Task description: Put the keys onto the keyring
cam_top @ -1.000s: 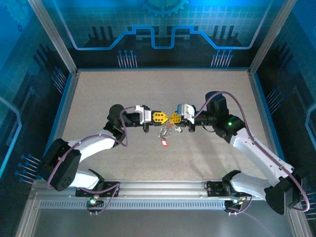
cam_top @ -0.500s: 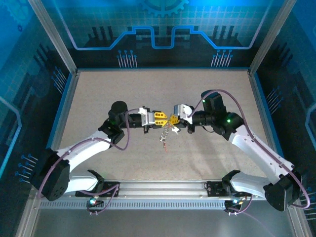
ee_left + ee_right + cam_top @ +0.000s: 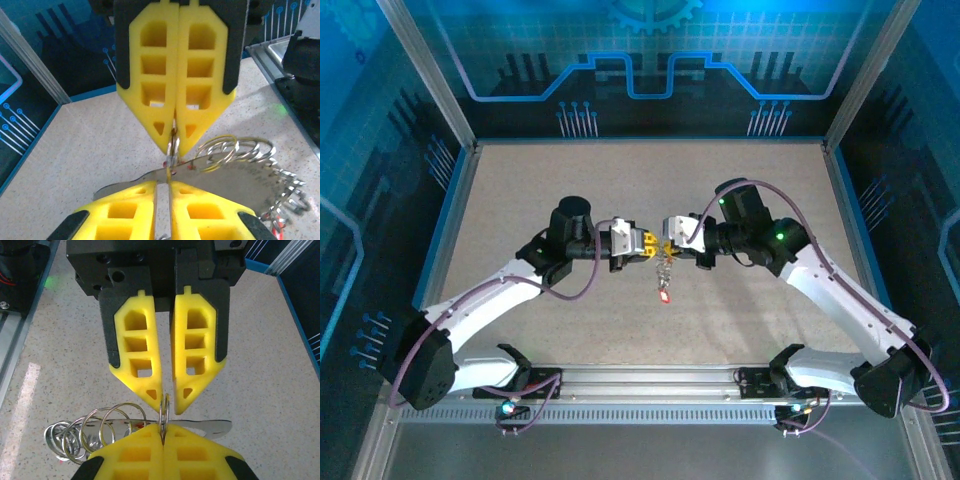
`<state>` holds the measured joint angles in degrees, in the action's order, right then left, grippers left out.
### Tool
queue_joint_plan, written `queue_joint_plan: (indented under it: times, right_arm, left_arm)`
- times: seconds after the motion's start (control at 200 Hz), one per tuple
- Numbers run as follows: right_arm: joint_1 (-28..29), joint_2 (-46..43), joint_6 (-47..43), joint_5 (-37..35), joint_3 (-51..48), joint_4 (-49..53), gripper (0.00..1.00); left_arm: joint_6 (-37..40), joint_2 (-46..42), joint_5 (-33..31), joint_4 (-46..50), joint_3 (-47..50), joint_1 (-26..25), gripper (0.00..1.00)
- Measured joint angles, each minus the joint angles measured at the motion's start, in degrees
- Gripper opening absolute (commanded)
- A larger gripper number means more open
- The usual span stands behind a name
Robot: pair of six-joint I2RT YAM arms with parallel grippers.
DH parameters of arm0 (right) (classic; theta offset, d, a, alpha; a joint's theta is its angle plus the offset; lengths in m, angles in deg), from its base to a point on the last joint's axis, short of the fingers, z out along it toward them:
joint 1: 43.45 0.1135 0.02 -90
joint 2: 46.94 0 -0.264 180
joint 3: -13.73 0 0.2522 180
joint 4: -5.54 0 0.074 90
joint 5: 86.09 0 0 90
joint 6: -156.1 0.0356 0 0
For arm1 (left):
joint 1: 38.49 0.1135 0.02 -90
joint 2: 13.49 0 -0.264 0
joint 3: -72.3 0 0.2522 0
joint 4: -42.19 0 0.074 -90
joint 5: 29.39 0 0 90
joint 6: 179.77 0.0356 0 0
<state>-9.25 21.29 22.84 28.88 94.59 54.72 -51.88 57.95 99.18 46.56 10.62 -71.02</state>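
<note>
My right gripper [image 3: 163, 429] is shut on a small split ring [image 3: 164, 410] of the keyring, seen edge-on. From that ring a chain of silvery rings [image 3: 100, 427] trails off, with a flat metal plate [image 3: 210, 426] behind it. My left gripper [image 3: 168, 395] faces it tip to tip. Its jaws stand slightly apart around the same ring, with a narrow gap on either side. In the top view the two grippers [image 3: 653, 246] [image 3: 663, 247] meet above the table's middle. The chain hangs below them with a red-headed key [image 3: 665, 295] at its end. In the left wrist view, the left gripper [image 3: 162, 182] shows a slit between its fingers.
The speckled table [image 3: 570, 190] is bounded by blue walls and metal posts [image 3: 455, 130]. A metal rail [image 3: 650, 380] runs along the near edge between the arm bases. Both arms reach inward, their elbows raised.
The left jaws, shut a second ago, now stand a little apart. Both wrists have shifted inward, the left elbow moving left. The chain with the red key now hangs straight down.
</note>
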Motion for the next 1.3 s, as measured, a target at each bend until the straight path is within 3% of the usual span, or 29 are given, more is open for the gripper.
queue_joint_plan:
  times: [0.215, 0.93, 1.301]
  right_arm:
    - [0.37, 0.31, -1.75, -0.55, 1.27, 1.01, 0.00]
    - [0.81, 0.42, -1.97, -2.49, 0.59, 0.11, 0.00]
    - [0.81, 0.22, -1.75, -3.08, -1.33, -1.33, 0.00]
  left_arm:
    - [-0.02, 0.00, -0.90, 4.44, -2.71, 0.00, 0.17]
    - [-5.38, -1.75, 0.24, 5.55, -3.54, 0.00, 0.31]
    - [-9.03, -1.11, 0.35, 5.73, -6.60, -0.07, 0.27]
